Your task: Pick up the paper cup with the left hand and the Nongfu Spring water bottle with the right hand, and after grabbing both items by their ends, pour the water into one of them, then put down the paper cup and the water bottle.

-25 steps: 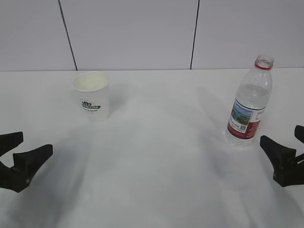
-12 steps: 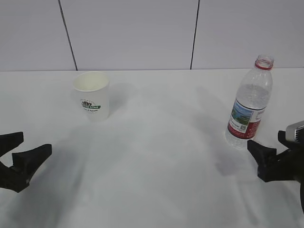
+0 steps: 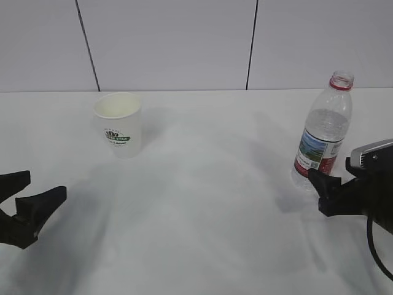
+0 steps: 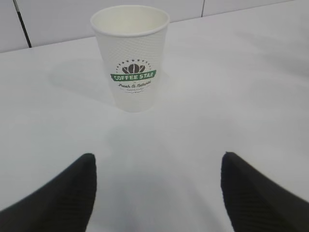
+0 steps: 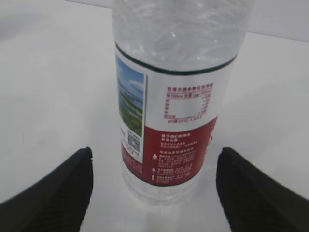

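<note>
A white bench (image 3: 202,184) holds two things, well apart. On the far left stands the paper cup (image 3: 118,123), upright, mouth open, with a green-and-black coffee logo on its dimpled wall. Its cream inside looks empty from the exterior view. On the right stands the water bottle (image 3: 323,141), upright, taller than the cup, with a red neck ring, no cap visible, and a red-and-white label with a landscape picture. Clear water (image 5: 181,34) shows above the label, though its exact level cannot be told.

The left hand (image 3: 24,206) sits low at the near left, well short of the cup. Its black fingers (image 4: 63,195) are spread wide and hold nothing; in the left wrist view the cup stands ahead, left of the middle between them.

The right hand (image 3: 344,190) is just beside the bottle's base on its near right. Its fingers (image 5: 53,191) are also spread wide and empty, flanking the lower label without touching it.

The cup is probably light and thin-walled, so a hard squeeze would likely crush it; a gentle hold low on its body seems safest. The bottle is likely heavier, smooth and somewhat squeezable, and, being uncapped, could spill if pinched; the lower body looks the steadiest place to grip.
</note>
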